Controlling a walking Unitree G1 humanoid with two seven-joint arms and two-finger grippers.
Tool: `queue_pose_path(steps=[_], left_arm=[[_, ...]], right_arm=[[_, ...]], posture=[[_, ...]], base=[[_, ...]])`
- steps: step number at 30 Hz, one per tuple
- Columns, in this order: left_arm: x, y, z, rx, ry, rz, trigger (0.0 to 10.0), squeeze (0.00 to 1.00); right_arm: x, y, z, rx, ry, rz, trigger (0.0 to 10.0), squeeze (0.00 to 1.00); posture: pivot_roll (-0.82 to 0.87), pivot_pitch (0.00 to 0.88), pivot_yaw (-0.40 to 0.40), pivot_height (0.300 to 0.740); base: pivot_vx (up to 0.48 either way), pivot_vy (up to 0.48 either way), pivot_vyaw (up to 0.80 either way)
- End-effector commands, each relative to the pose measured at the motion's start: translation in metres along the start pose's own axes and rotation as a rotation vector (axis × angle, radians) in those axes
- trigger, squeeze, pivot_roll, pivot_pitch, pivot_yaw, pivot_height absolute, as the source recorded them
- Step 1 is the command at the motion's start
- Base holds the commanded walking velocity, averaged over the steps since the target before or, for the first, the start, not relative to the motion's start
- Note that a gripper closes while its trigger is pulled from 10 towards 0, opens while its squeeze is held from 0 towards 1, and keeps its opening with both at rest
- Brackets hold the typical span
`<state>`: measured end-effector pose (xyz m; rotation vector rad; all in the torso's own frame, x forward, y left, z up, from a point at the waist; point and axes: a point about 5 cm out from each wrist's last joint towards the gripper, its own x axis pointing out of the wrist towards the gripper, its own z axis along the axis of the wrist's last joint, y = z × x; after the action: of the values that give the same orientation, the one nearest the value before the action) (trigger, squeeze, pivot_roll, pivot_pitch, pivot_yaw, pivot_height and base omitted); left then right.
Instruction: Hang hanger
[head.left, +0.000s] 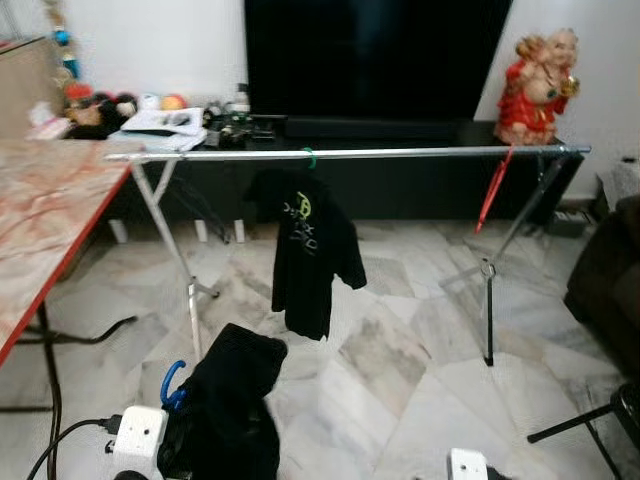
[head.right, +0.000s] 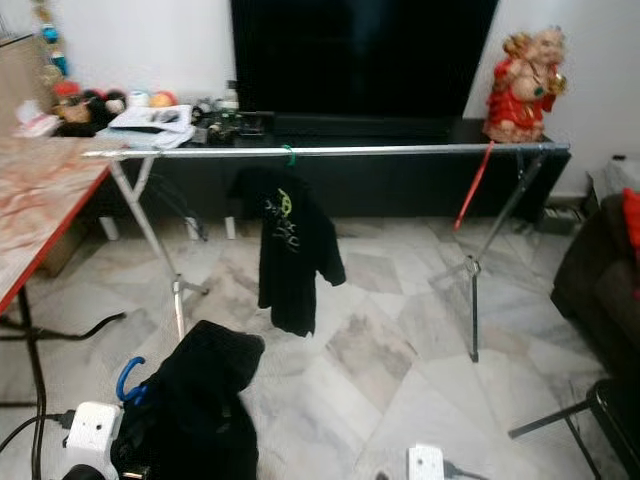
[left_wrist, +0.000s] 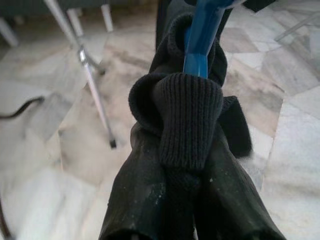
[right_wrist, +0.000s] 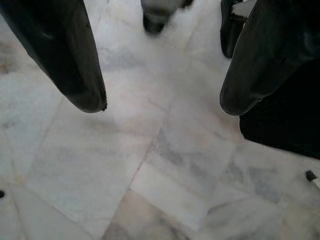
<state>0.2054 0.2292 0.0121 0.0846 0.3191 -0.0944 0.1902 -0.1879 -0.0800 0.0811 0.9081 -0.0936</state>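
A black garment on a blue hanger hangs low at the front left, held by my left gripper, which is shut on the hanger and the ribbed collar. Ahead stands a silver clothes rail running left to right. A black T-shirt hangs from it on a green hanger, and a red hanger dangles near its right end. My right gripper is open over bare marble floor, nothing between its fingers.
A marble-topped table with a red edge stands at the left. A dark TV console with a red figurine runs behind the rail. A dark sofa sits at right. The table's dark legs stand on the floor at left.
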Motion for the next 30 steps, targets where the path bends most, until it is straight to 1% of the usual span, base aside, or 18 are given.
queue_pose_path(steps=[1,14,24,28,30], left_arm=[[0.0028,-0.0031,0.0069,0.000,-0.029,-0.011,10.0,0.00],[-0.0010,-0.0004,0.0031,0.004,-0.012,-0.002,10.0,0.00],[-0.0012,-0.0032,0.0023,0.003,-0.011,-0.008,10.0,0.00],[-0.0003,-0.0064,0.0023,-0.010,-0.013,-0.021,10.0,0.00],[-0.0003,-0.0072,0.0020,-0.010,-0.010,-0.025,10.0,0.00]], right_arm=[[-0.0021,-0.0096,-0.0065,0.017,0.020,-0.029,10.0,0.00],[-0.0022,-0.0079,-0.0077,-0.001,0.026,-0.015,10.0,0.00],[-0.0029,-0.0071,-0.0119,-0.033,0.042,-0.002,10.0,0.00],[-0.0033,-0.0061,-0.0135,-0.058,0.048,0.013,10.0,0.00],[-0.0034,-0.0059,-0.0141,-0.063,0.050,0.014,10.0,0.00]], posture=[[0.14,0.012,-0.004,0.740],[0.14,0.017,0.002,0.740],[0.14,0.008,0.000,0.740],[0.14,0.005,-0.003,0.740],[0.14,0.003,-0.004,0.740]], base=[[0.405,0.000,0.00],[0.406,0.000,0.00],[0.403,0.000,0.00],[0.063,0.000,0.00],[0.000,0.000,0.59]])
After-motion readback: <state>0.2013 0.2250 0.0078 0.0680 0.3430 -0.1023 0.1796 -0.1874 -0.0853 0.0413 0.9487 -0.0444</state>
